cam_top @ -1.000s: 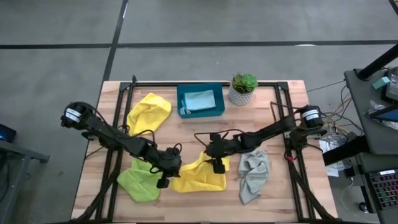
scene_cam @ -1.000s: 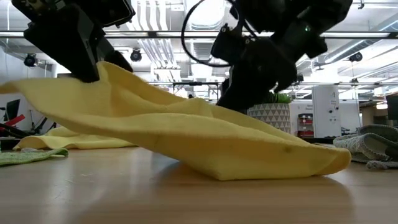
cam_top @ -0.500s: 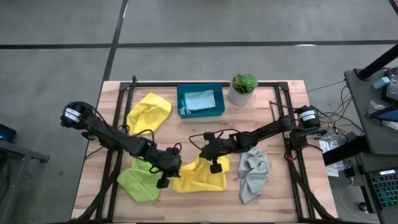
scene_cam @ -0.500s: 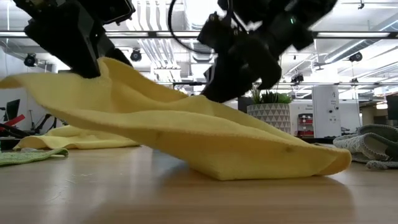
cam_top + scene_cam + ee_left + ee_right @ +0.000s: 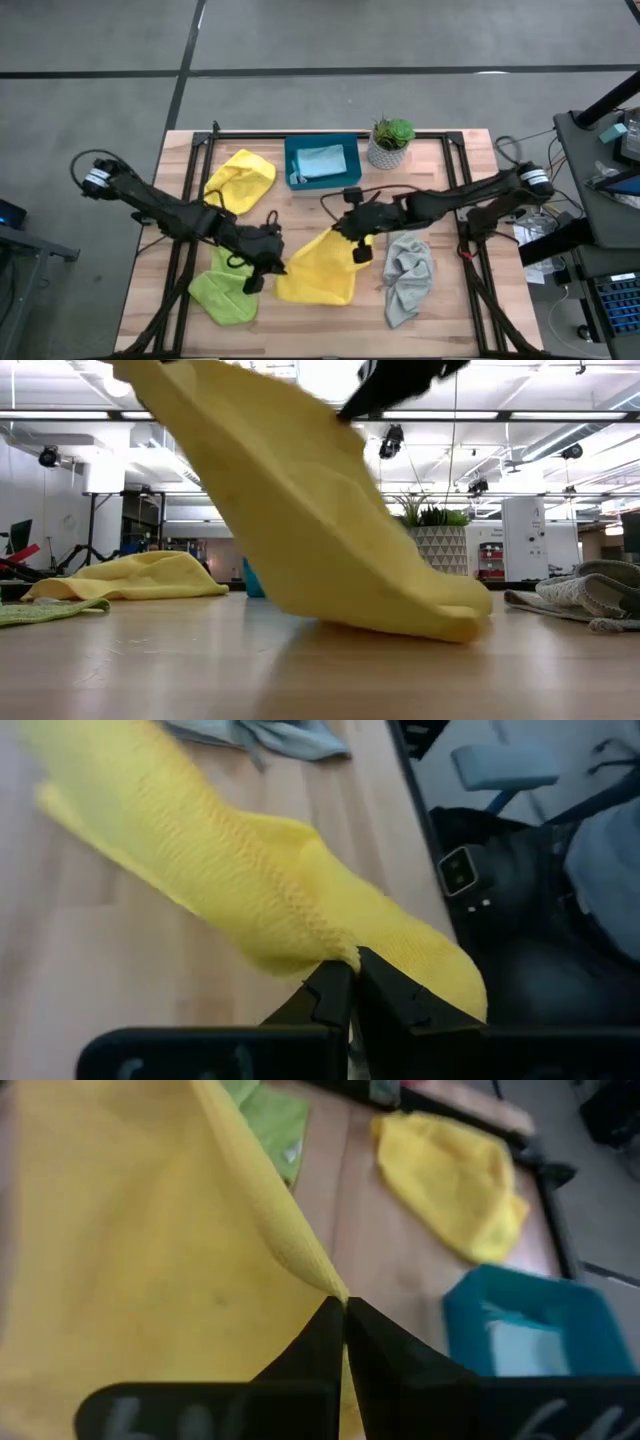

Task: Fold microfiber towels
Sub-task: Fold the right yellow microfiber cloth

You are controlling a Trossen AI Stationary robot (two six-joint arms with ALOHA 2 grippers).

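Tabletop (image 5: 440,300); yellow towel (image 5: 322,268) pinched – both pincers (image 5: 352,235)

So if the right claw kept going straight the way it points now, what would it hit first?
Probably bare table; beyond that, the other yellow towel and teal tray lie roughly ahead. The right claw is shut on the lifted yellow towel; depth is unclear.

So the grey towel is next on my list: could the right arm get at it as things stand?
Probably not yet. The grey towel lies uncovered just beside the right gripper, but that gripper is shut on the yellow towel, held up together with the left gripper.
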